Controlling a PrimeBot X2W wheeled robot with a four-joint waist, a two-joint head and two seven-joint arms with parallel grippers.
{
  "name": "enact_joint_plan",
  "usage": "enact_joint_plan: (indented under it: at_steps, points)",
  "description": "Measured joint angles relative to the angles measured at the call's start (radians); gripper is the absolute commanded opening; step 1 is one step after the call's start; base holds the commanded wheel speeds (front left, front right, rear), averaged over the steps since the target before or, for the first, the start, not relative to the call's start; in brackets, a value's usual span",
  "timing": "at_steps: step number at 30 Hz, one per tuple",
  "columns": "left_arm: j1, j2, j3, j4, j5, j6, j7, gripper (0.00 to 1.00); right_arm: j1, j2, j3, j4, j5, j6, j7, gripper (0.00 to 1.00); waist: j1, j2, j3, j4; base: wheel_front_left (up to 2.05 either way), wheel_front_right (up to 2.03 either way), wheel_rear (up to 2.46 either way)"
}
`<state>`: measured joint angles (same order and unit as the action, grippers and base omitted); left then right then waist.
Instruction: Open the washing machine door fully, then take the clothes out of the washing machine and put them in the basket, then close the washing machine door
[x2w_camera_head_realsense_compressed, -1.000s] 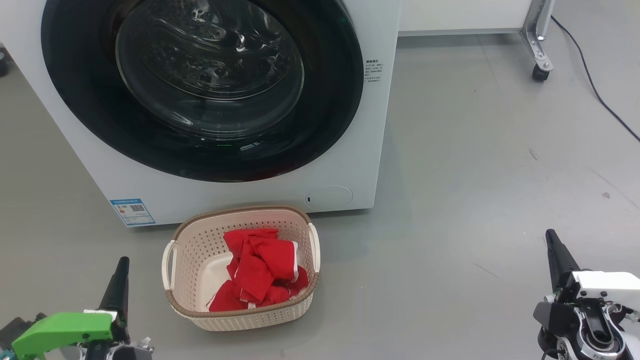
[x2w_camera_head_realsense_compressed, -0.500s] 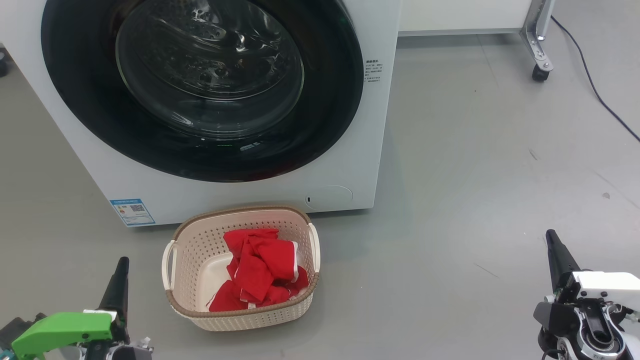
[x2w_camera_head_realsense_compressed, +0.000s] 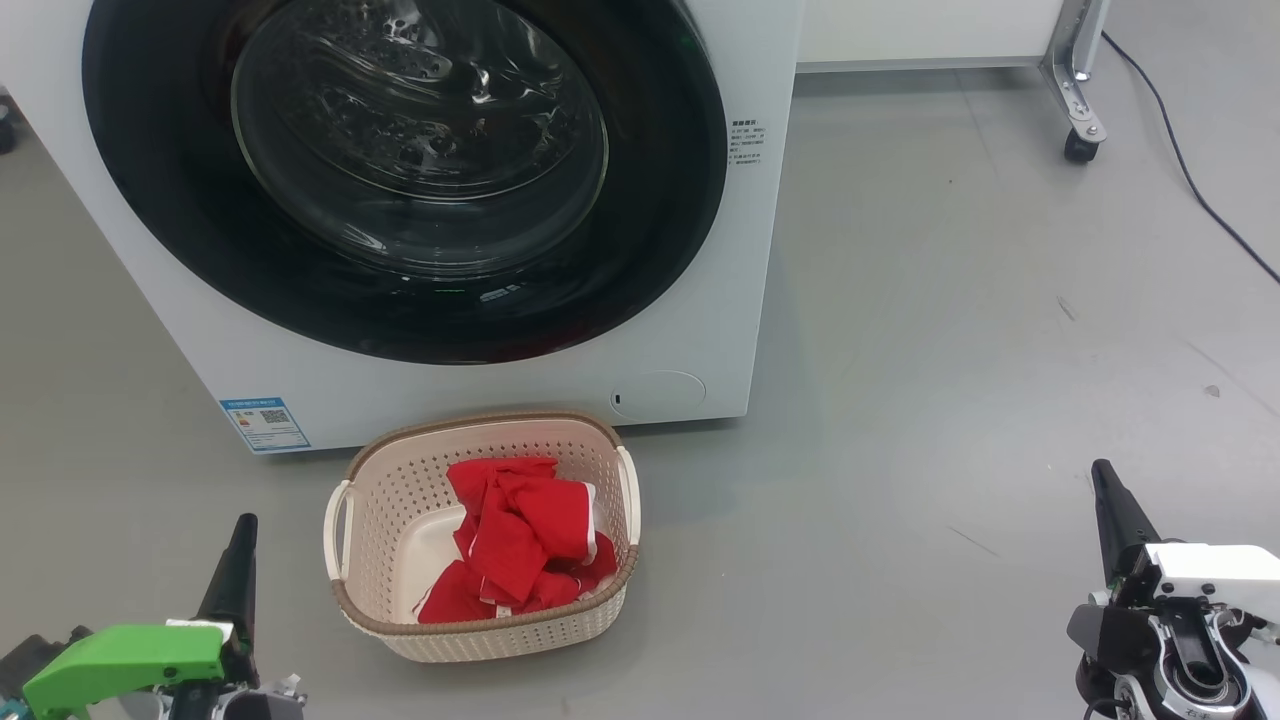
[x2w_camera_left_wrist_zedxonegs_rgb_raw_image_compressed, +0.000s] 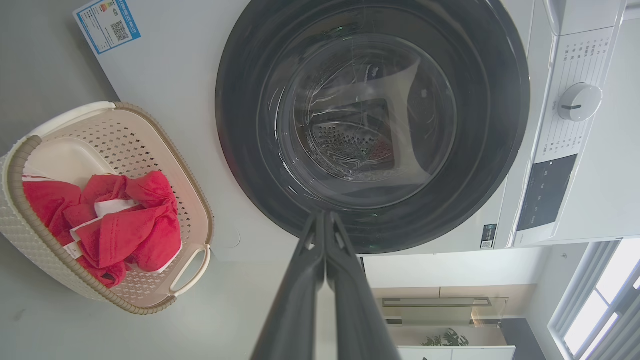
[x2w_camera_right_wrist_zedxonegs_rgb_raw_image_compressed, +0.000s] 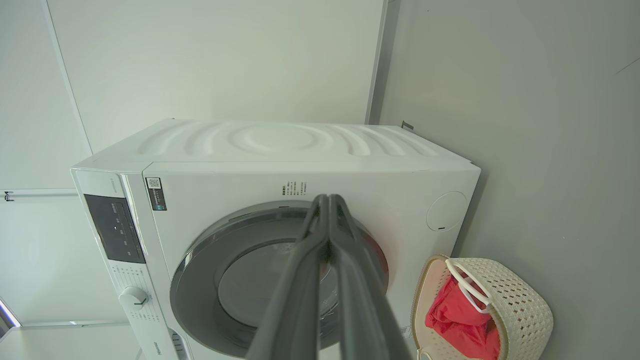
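In the head view you are seeing one washing machine (x2w_camera_head_realsense_compressed: 720, 330), its single door (x2w_camera_head_realsense_compressed: 650, 250) sitting shut and cropped at the top, and one basket (x2w_camera_head_realsense_compressed: 480, 420) just before it holding one red garment (x2w_camera_head_realsense_compressed: 520, 530). In the left wrist view the left gripper (x2w_camera_left_wrist_zedxonegs_rgb_raw_image_compressed: 325, 215) is clenching on nothing. In the right wrist view the right gripper (x2w_camera_right_wrist_zedxonegs_rgb_raw_image_compressed: 327, 197) is clenching empty, hiding part of the door.

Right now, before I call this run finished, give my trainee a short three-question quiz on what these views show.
1. True or false: the washing machine door is closed.
2. Where are the clothes? A: in the drum. B: in the basket. C: on the floor.
3. Fill in: the left end effector and the right end effector are both ____, with nothing held.

Key: 1 true. 2 B. 3 shut.
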<state>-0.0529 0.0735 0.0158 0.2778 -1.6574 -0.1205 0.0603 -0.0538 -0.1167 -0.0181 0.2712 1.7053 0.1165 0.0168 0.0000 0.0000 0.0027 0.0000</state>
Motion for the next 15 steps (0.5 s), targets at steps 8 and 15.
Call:
enact_joint_plan:
  at_steps: [8, 15]
  points:
    - [0.000, 0.000, 0.001, 0.000, 0.000, 0.000, 0.000, 0.00, 0.000, 0.001, -0.001, 0.001, 0.000, 0.000, 0.000, 0.00, 0.0000, 0.0000, 0.000, 0.000, 0.00, 0.00, 0.00]
    - [0.000, 0.000, 0.002, 0.000, 0.000, 0.000, 0.000, 0.00, 0.000, 0.002, -0.002, 0.003, 0.000, 0.000, 0.001, 0.00, 0.0000, 0.0000, 0.000, 0.000, 0.00, 0.00, 0.00]
